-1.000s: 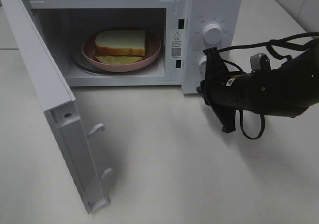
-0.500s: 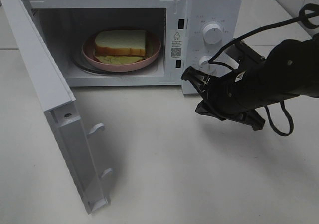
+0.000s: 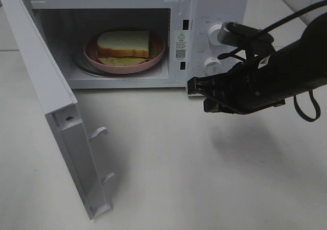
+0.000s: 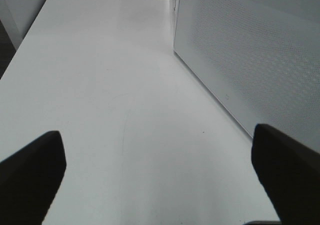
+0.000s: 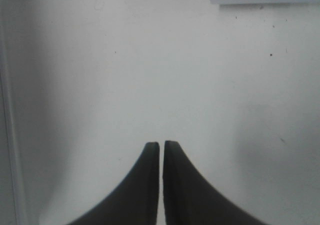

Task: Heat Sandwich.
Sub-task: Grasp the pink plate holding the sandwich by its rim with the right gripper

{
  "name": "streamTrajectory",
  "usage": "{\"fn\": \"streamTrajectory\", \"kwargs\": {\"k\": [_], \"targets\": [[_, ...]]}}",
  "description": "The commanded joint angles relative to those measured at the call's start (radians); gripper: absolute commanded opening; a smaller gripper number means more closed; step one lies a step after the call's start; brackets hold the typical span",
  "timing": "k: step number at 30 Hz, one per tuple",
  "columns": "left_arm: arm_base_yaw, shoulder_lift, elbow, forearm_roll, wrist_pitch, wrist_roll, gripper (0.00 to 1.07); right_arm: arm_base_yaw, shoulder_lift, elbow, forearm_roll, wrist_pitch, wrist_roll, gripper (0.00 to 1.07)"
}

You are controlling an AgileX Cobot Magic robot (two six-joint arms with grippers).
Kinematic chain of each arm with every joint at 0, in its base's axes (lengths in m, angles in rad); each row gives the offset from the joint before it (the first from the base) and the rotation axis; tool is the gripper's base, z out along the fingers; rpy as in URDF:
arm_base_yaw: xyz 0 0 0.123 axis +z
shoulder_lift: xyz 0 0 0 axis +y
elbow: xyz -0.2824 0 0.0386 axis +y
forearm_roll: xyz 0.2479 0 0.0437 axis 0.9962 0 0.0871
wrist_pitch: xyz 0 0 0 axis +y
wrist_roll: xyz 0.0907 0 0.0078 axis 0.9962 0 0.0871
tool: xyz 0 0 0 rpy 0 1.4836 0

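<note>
My right gripper (image 5: 161, 146) is pinched nearly closed on nothing in front of the microwave (image 3: 220, 7), sandwich (image 3: 123, 43) inside on plate (image 3: 157, 57), left gripper (image 4: 155, 132) spread wide.

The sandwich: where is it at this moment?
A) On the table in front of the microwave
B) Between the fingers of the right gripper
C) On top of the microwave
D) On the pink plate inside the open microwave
D: the sandwich lies on the pink plate inside the microwave, whose door stands open.
</note>
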Motion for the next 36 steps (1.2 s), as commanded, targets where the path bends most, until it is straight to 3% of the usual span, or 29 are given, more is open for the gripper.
{"fn": "streamTrajectory", "kwargs": {"k": [1, 11, 15, 16, 26, 33, 36], "targets": [[0.002, -0.004, 0.002, -0.008, 0.001, 0.002, 0.95, -0.005, -0.034, -0.007, -0.043, 0.028, -0.045, 0.08], [0.002, -0.004, 0.002, -0.008, 0.001, 0.002, 0.95, -0.005, -0.036, -0.137, -0.201, 0.308, -0.244, 0.11], [0.002, -0.004, 0.002, -0.008, 0.001, 0.002, 0.95, -0.005, -0.036, -0.169, -0.226, 0.352, -0.408, 0.11], [0.002, -0.004, 0.002, -0.008, 0.001, 0.002, 0.95, -0.005, -0.036, -0.178, -0.243, 0.38, -0.537, 0.12], [0.002, -0.004, 0.002, -0.008, 0.001, 0.002, 0.95, -0.005, -0.036, -0.183, -0.257, 0.415, -1.11, 0.13], [0.002, -0.004, 0.002, -0.008, 0.001, 0.002, 0.95, -0.005, -0.036, -0.183, -0.259, 0.433, -1.303, 0.13], [0.002, -0.004, 0.002, -0.008, 0.001, 0.002, 0.95, -0.004, -0.029, -0.183, -0.28, 0.435, -1.296, 0.19]]}}
